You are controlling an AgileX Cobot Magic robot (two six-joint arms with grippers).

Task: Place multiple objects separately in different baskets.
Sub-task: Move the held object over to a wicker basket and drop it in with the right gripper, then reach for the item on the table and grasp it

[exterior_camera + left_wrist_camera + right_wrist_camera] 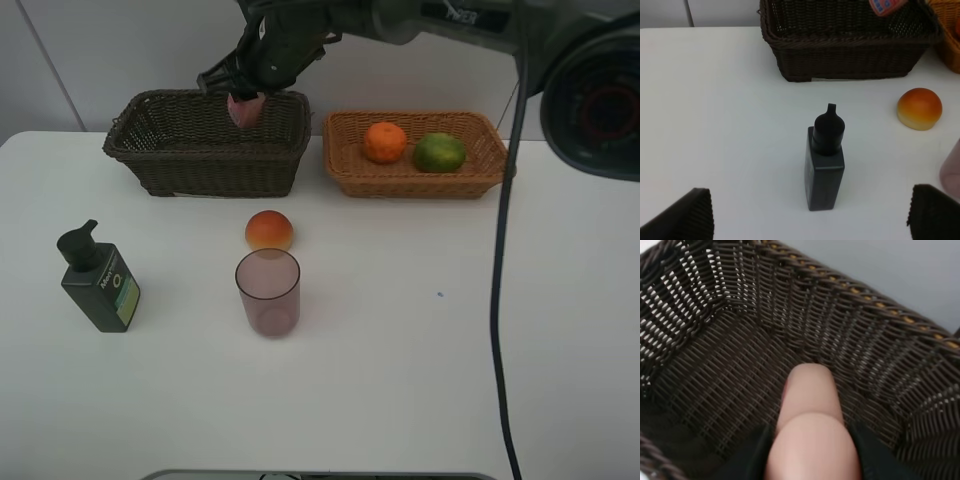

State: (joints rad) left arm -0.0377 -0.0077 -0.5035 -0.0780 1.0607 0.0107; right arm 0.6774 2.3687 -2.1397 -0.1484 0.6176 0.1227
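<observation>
My right gripper [243,95] reaches across to the left and is shut on the small pink bottle [244,108], which hangs over the deep dark brown basket [205,160]. In the right wrist view the bottle [810,425] points down into that basket's woven inside [715,355]. My left gripper [810,217] is open, and the dark green pump bottle [826,165] stands upright well ahead of and below its fingertips [687,215]. The orange [385,142] and the green fruit [439,152] lie in the light tan basket [420,185]. On the table sit the peach-like fruit [268,231] and the mauve cup [268,292].
The pump bottle [99,280] stands at the table's left, apart from the cup. The two baskets stand side by side along the back. A black cable [497,300] hangs down on the right side. The left arm does not show in the high view.
</observation>
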